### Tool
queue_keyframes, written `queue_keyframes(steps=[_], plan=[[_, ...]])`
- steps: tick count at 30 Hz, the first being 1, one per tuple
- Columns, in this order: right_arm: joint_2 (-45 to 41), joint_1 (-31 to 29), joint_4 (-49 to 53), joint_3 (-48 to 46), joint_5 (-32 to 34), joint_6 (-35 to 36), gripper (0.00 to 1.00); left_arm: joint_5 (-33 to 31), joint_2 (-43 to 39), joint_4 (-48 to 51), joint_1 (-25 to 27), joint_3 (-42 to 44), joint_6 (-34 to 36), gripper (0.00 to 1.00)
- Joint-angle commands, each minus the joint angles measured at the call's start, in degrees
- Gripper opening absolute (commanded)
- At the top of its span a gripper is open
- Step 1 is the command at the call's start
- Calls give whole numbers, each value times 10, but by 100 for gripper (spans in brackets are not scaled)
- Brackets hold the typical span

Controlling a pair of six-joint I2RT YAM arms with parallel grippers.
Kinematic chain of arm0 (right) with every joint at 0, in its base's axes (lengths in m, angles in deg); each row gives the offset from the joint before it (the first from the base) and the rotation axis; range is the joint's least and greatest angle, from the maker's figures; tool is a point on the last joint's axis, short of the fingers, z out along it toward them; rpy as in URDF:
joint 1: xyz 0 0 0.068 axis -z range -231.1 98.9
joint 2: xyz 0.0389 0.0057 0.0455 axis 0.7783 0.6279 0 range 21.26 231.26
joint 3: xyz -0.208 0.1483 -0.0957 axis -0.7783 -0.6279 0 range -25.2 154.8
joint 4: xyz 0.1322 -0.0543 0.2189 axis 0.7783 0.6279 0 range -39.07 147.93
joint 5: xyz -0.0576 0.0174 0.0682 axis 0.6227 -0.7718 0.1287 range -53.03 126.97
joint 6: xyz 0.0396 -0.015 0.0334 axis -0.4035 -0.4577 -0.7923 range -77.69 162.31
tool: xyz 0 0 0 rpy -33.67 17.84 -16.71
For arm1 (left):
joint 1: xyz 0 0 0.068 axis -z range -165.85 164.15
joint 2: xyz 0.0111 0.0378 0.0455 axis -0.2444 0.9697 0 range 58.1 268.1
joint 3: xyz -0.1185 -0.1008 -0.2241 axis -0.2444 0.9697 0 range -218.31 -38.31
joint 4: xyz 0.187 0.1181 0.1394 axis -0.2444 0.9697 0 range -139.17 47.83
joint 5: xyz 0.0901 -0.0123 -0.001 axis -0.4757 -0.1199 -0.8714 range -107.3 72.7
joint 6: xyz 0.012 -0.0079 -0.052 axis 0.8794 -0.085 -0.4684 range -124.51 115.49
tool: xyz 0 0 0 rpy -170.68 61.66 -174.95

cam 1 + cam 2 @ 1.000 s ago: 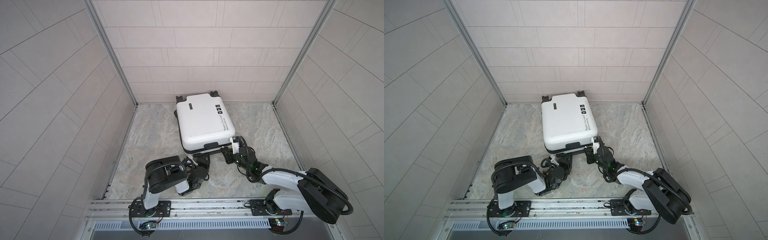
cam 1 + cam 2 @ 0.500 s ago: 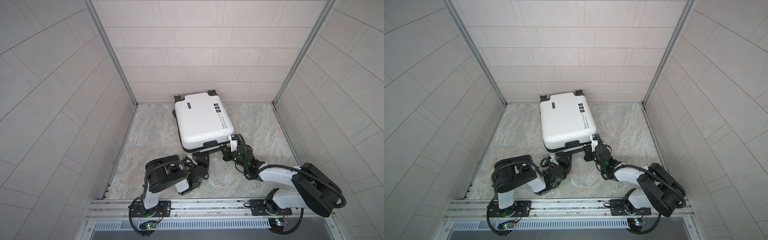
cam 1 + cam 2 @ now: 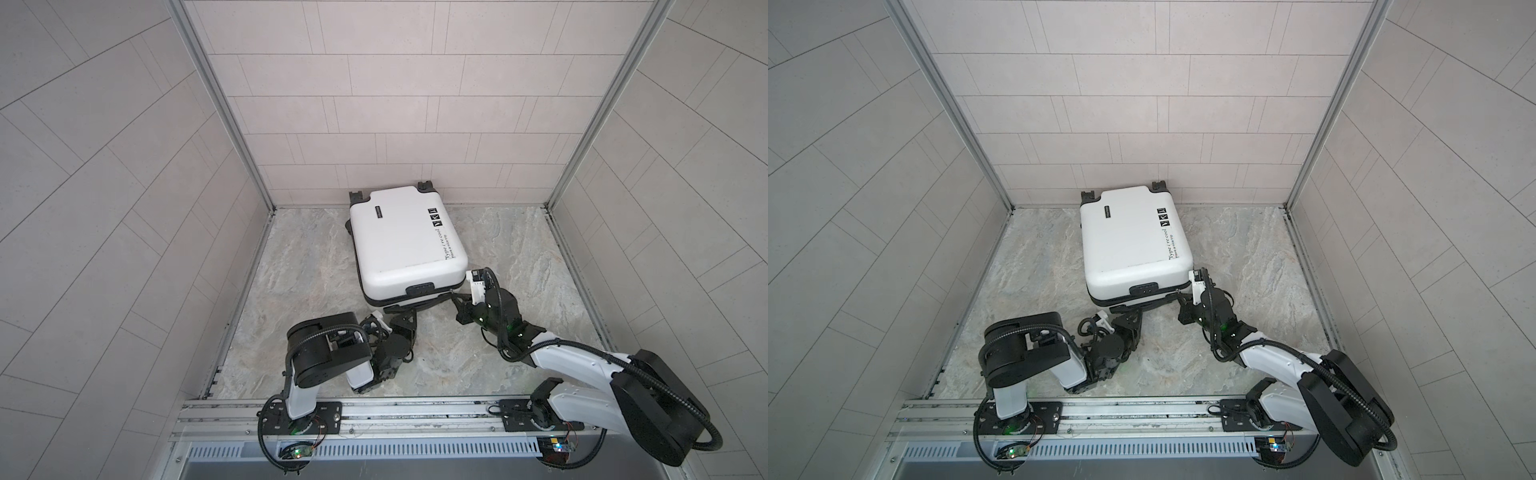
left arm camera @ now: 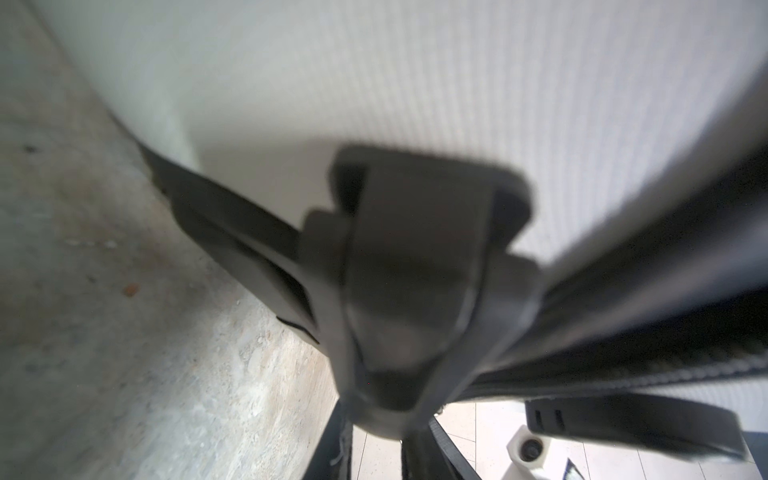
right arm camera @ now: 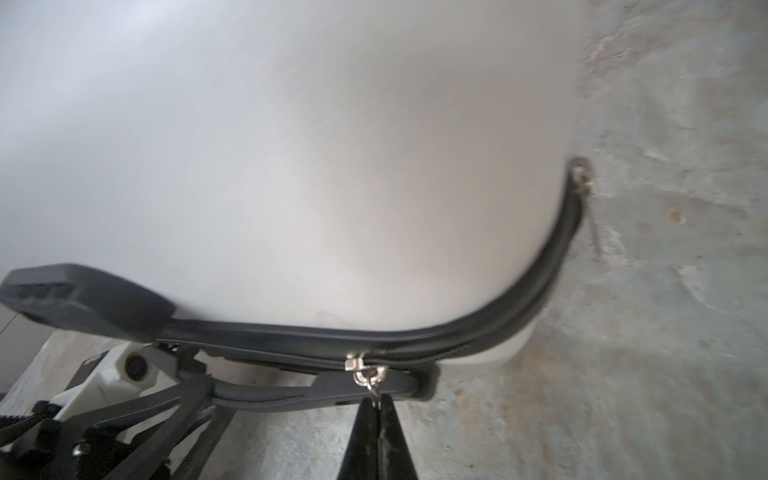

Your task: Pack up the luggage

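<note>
Right now I see the luggage [image 3: 403, 237] lying flat and closed on the tabletop [image 3: 311, 282], up at 12 o'clock. Its wheels [image 3: 424, 185] are against the back wall and its handle edge faces 6 o'clock. My right gripper [image 5: 378, 409] sits at the case's 5 o'clock corner, jaws pressed together on the metal zipper pull [image 5: 371, 380], which hangs from the black zipper band [image 5: 478, 332]. My left gripper [image 3: 401, 311] is tucked under the 6 o'clock edge. Its jaws are narrow and pinched on the grey carry handle [image 5: 316, 392], though the left wrist view is blurred. Both top views show the lettering along the shell's 3 o'clock side.
</note>
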Motion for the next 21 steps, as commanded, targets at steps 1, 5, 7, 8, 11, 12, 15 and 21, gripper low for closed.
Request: queue_keyframes(steps=[1, 5, 7, 8, 11, 12, 15, 21], plan=[[-20, 35, 40, -15, 37, 19, 0, -38, -10, 23, 3, 24, 1, 0], [-36, 62, 59, -18, 31, 30, 0, -33, -15, 23, 3, 26, 2, 0], [-41, 82, 65, -19, 24, 34, 0, -28, -18, 22, 3, 29, 3, 0], [-42, 90, 66, -18, 18, 35, 0, -25, -19, 22, 3, 30, 3, 0], [-37, 114, 67, -10, 1, 42, 0, -13, -24, 22, 3, 30, 5, 0], [-33, 120, 67, -5, -5, 45, 0, -9, -26, 22, 3, 30, 7, 0], [-14, 133, 69, 17, -26, 57, 0, 0, -28, 22, 3, 46, 10, 0], [26, 155, 93, 72, -53, 86, 0, 10, -32, 23, 3, 54, 15, 0]])
